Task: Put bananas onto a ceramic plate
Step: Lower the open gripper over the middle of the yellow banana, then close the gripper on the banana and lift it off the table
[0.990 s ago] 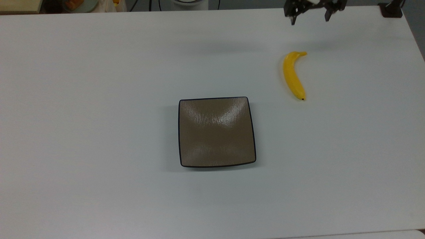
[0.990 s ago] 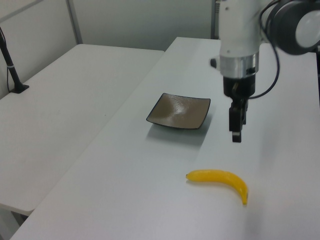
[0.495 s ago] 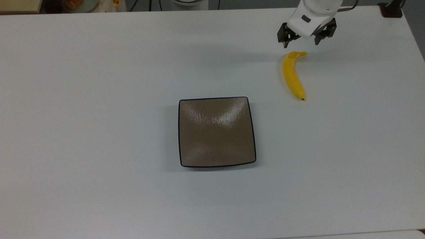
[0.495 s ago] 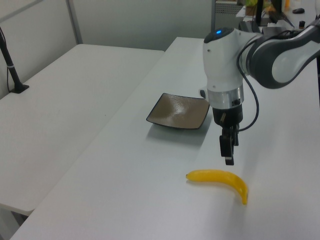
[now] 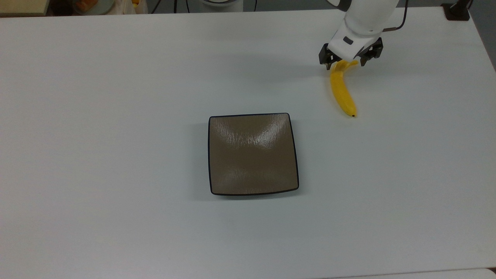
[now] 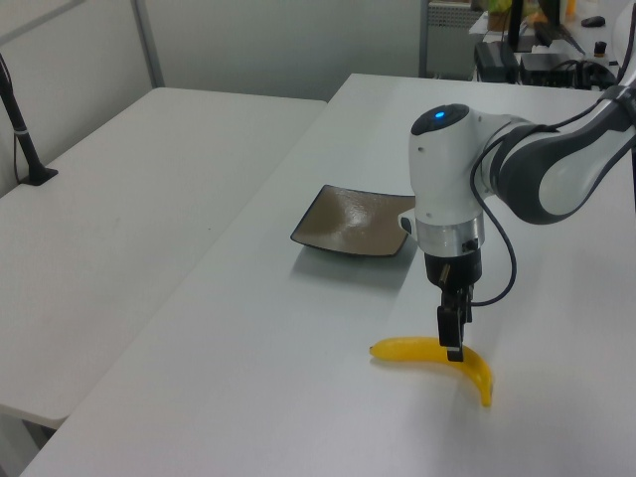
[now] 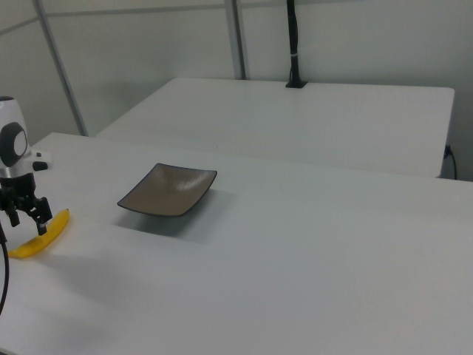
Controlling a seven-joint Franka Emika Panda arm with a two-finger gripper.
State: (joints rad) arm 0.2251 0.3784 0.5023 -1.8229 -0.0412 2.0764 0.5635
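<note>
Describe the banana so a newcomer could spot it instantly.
On the white table, look to the top view's right of the square brown plate, toward the far edge. The banana lies flat there, its stem end between the fingers of the open end effector. It is the only bright yellow, curved thing on the tabletop.

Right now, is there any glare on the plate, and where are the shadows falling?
Top view: pale glare streaks across the plate's upper half. Left view: the sheen sits near its centre, with a soft shadow on the table at its near edge. Right view: faint shadow under the plate.
</note>
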